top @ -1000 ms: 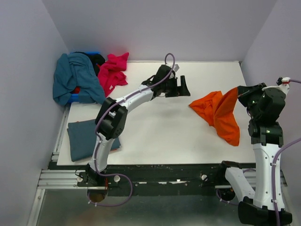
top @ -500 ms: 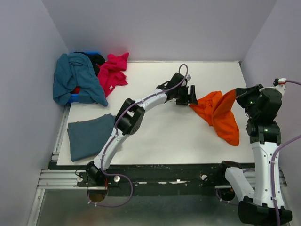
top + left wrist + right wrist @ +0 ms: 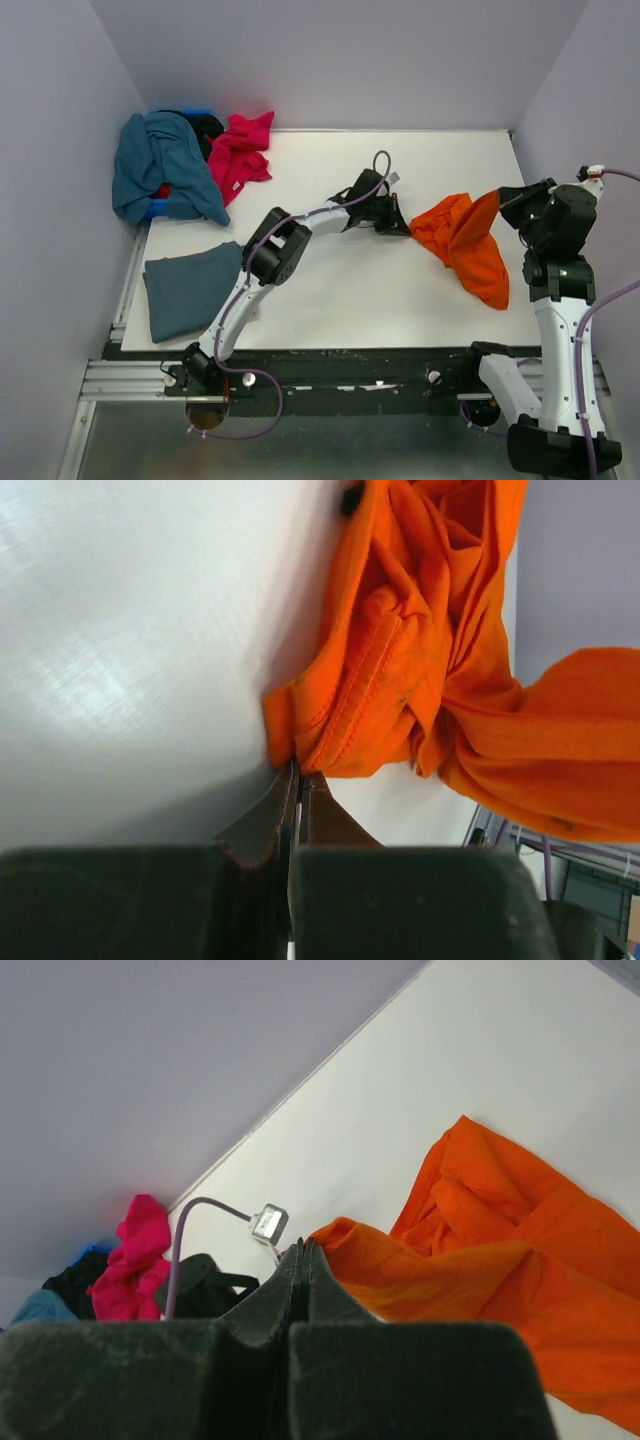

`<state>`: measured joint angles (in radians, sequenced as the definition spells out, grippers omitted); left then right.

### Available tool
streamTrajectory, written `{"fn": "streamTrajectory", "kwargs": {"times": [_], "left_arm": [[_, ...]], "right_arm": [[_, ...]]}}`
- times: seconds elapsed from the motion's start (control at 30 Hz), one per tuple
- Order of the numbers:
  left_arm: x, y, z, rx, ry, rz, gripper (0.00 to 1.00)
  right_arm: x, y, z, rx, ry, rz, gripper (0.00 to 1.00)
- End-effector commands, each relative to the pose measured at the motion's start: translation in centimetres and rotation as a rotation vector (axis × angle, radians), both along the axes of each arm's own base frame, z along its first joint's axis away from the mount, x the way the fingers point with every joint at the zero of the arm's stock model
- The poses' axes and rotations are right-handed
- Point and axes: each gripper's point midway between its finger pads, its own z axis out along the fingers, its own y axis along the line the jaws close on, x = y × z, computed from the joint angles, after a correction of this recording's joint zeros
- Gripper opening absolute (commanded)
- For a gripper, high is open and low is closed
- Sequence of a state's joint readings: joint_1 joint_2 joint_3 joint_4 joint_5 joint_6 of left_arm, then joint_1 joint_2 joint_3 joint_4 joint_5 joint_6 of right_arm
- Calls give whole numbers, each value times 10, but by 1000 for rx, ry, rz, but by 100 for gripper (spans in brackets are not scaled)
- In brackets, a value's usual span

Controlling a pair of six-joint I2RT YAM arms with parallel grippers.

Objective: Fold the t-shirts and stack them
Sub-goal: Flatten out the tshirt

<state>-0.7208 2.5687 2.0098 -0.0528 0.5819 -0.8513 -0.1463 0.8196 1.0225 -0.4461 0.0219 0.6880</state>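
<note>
The orange t-shirt [image 3: 468, 245] lies crumpled on the right half of the white table [image 3: 330, 290]. My left gripper [image 3: 402, 224] reaches across to its left edge and is shut on a hemmed fold there; in the left wrist view the fingertips [image 3: 297, 772] pinch the orange cloth [image 3: 400, 660]. My right gripper [image 3: 505, 198] is shut on an upper corner of the same shirt and holds it raised off the table. In the right wrist view the cloth [image 3: 500, 1260] runs away from its closed tips [image 3: 303, 1248].
A folded slate blue-grey t-shirt [image 3: 188, 291] lies at the table's front left corner. At the back left, a teal shirt [image 3: 155, 165] and a magenta one [image 3: 240, 150] drape over a blue bin [image 3: 153, 210]. Grey walls close in on three sides.
My left arm came down a short way to the orange shirt's left edge and its gripper went from open to shut on the cloth. The right arm barely moved.
</note>
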Motion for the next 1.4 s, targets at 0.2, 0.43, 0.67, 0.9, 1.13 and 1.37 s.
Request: {"fn": "streamTrajectory", "kwargs": {"times": [0.2,0.43,0.67,0.9,1.13,1.37], "left_arm": [[19,133,56,-11,-116,235,0],[-46,238,48,209,-122,434,0],[-122,297,20,363,-47,490,0],[-149,334,13,475,-53,561,0],[-122,327,51,480,-137,551,62],[-84,311,75,476,-201,542,67]], "right_arm": [[8,0,-30,29,47,3,1],[24,0,-64,67,142,8,1],[52,-16,-45,-10,186,-16,1],[60,-28,-6,-30,141,-74,1],[66,-2,-55,42,188,68,1],[67,3,-84,34,223,108,1]]}}
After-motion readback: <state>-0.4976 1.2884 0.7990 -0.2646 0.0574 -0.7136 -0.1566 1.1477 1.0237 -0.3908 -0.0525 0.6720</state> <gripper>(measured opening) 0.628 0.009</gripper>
